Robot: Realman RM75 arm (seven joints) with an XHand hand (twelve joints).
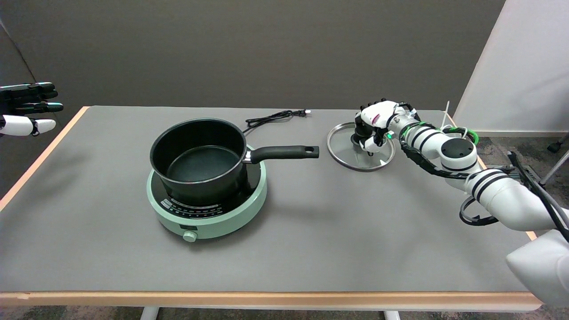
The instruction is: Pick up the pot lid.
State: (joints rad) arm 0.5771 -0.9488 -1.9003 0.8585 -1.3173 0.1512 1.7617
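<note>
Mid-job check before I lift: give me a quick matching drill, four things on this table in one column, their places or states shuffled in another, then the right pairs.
Things
1. pot lid
2. black pot
3. power cord
4. right hand

Places or states
A. unplugged, lying behind the pot
B. flat on the table at the right
C. on the lid's knob
D. on the green cooker, uncovered

Pairs: 1-B, 2-D, 3-A, 4-C

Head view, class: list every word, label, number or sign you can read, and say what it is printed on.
No text here can be read.
Induction cooker: white markings on its black control panel, too small and blurred to read.
Right hand, fingers closed around the knob of the glass pot lid: a small reddish label on its back, illegible.
Saucepan: no markings visible.
</note>
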